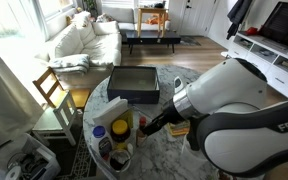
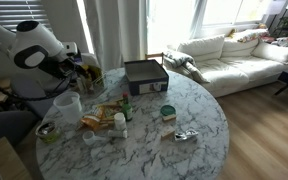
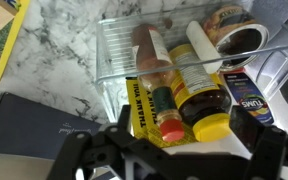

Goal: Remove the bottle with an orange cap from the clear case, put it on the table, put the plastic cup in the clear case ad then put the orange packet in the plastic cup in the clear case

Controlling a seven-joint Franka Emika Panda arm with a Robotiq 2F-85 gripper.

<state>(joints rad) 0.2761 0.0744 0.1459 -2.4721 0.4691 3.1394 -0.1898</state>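
The clear case (image 3: 119, 45) lies on the marbled table (image 3: 64, 40) and holds several bottles standing upright. A small bottle with an orange cap (image 3: 167, 112) stands next to a bigger amber bottle with a yellow cap (image 3: 206, 100), on a yellow "THANK YOU" packet (image 3: 139, 105). My gripper (image 3: 184, 122) is open just above them, one finger on each side of the two caps. In an exterior view the gripper (image 2: 81, 66) hangs over the case at the table's edge. The plastic cup (image 2: 68, 103) stands empty on the table. An orange-brown packet (image 2: 106, 117) lies near it.
A dark rectangular tray (image 2: 144, 73) sits at the back of the table and shows in both exterior views (image 1: 134, 85). A white bottle with a blue lid (image 1: 120, 127), a green-lidded jar (image 2: 168, 112) and a small bowl (image 2: 47, 130) are nearby.
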